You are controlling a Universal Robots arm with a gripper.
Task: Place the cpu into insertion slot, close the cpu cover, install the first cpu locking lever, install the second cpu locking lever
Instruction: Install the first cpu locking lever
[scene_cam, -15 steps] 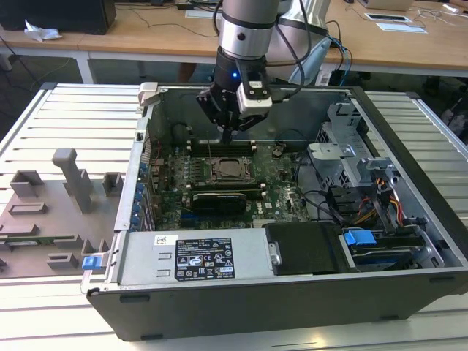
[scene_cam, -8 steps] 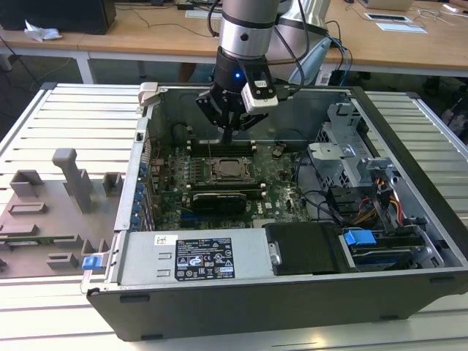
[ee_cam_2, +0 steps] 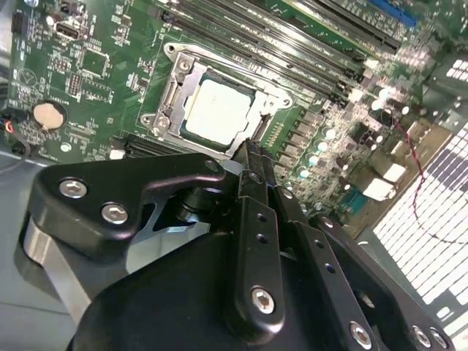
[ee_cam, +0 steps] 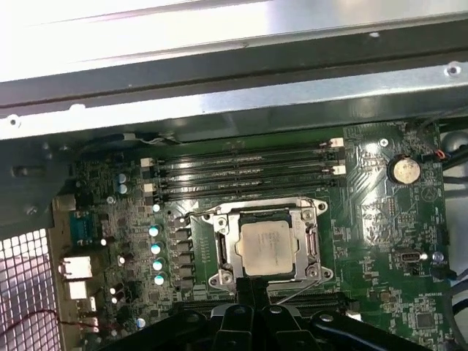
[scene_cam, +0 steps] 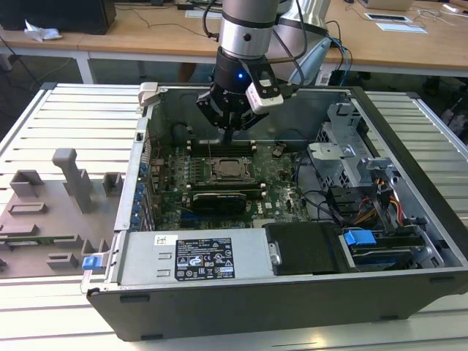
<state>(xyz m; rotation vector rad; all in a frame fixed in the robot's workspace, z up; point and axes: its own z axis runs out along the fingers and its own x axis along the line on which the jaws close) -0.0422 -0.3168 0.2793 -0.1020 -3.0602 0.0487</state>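
Observation:
The cpu [ee_cam: 266, 247] lies flat in the insertion slot [scene_cam: 228, 170] on the green board, its pale metal face [ee_cam_2: 218, 110] showing. The cpu cover [ee_cam: 219, 245] is down around the chip, a silver frame [ee_cam_2: 170, 99] with the chip in its window. One thin wire lever stands up at the socket's side; I cannot tell whether the other is latched. My gripper [scene_cam: 229, 134] hangs above the board just beside the socket, on its memory-slot side. Its black fingers [ee_cam_2: 251, 150] are shut together with nothing between them, the tips [ee_cam: 252, 287] close to the socket's edge.
Long black memory slots [ee_cam: 245, 172] run beside the socket. The open case's metal wall [scene_cam: 241, 106] stands behind the arm. A drive cage with cables [scene_cam: 351, 168] fills the exterior view's right and a power supply [scene_cam: 197, 256] the front. A grey fixture tray [scene_cam: 51, 212] lies outside.

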